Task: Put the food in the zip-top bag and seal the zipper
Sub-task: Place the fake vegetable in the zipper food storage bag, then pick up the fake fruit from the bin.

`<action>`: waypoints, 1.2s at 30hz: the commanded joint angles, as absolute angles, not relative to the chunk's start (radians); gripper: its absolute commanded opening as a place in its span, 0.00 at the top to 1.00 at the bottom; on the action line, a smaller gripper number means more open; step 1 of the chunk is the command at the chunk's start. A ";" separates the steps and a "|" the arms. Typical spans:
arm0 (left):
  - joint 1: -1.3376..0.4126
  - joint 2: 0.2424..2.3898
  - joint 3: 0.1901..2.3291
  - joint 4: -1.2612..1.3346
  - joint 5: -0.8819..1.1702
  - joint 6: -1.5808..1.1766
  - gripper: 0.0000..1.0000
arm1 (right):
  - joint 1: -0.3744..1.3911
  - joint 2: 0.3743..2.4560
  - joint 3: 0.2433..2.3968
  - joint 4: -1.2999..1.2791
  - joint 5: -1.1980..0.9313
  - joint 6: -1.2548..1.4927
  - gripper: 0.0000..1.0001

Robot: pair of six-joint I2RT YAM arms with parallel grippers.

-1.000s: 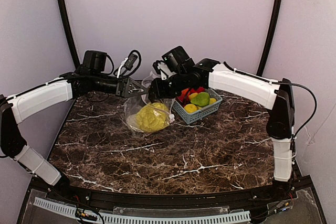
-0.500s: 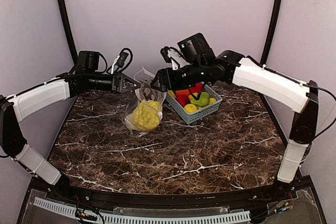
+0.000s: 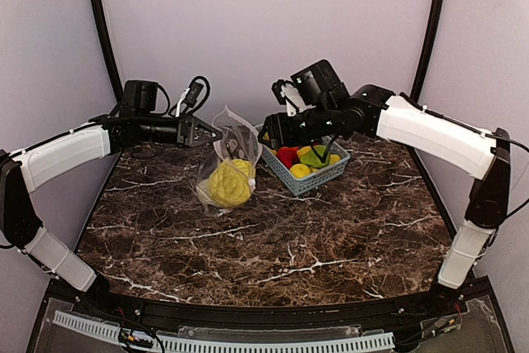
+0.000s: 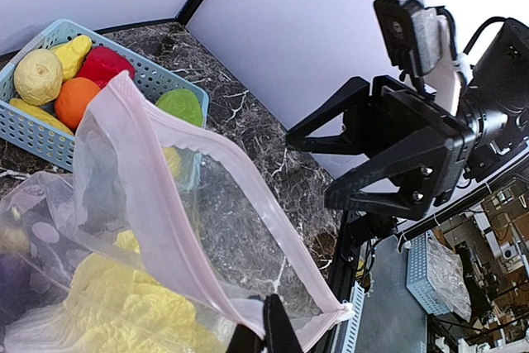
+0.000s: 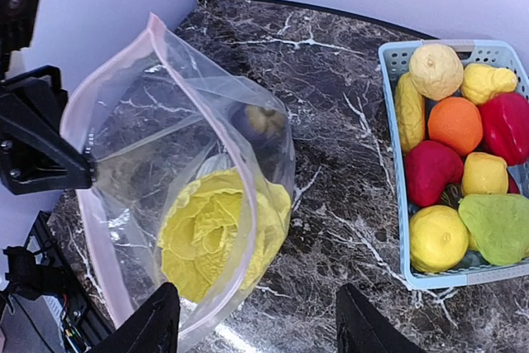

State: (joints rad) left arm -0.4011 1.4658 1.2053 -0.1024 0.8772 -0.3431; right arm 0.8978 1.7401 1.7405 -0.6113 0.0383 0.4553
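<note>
The zip-top bag [image 3: 231, 148] hangs open with its bottom on the table, holding the yellow cabbage [image 3: 229, 182] and a dark eggplant [image 5: 260, 121]. My left gripper [image 3: 215, 132] is shut on the pink zipper [image 4: 165, 204] near its corner, fingertips [image 4: 273, 328] pinching the strip. My right gripper [image 3: 267, 132] is open and empty, between the bag and the basket; its fingers [image 5: 161, 320] partly spread to the right of the bag. More food lies in the basket: red [image 5: 434, 171], orange [image 5: 455, 124], green [image 5: 496, 225] and yellow pieces.
The light blue slatted basket [image 3: 318, 181] stands at the back right of the bag, also in the right wrist view [image 5: 395, 121] but at the back left in the left wrist view [image 4: 50, 142]. The dark marble table [image 3: 273, 237] stretches in front. Walls close behind.
My right gripper has let go of the bag's mouth and drawn back to the right, toward the basket. The left gripper still holds the bag.
</note>
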 commanded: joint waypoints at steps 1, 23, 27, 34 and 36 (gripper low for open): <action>-0.400 1.426 1.198 -0.118 0.853 -0.312 0.99 | 0.858 1.765 1.717 -0.614 0.058 0.484 0.39; -0.400 1.388 1.223 -0.208 0.762 -0.218 0.99 | 0.550 1.751 1.454 -0.528 0.007 0.373 0.13; -0.400 1.407 1.221 -0.205 0.770 -0.226 0.99 | 0.513 1.796 1.465 -0.497 0.005 0.357 0.14; -0.400 1.420 1.218 -0.200 0.775 -0.230 0.99 | 0.476 1.880 1.510 -0.459 -0.075 0.339 0.22; -0.400 1.422 1.218 -0.200 0.776 -0.230 0.99 | 0.473 1.904 1.525 -0.460 -0.084 0.334 0.21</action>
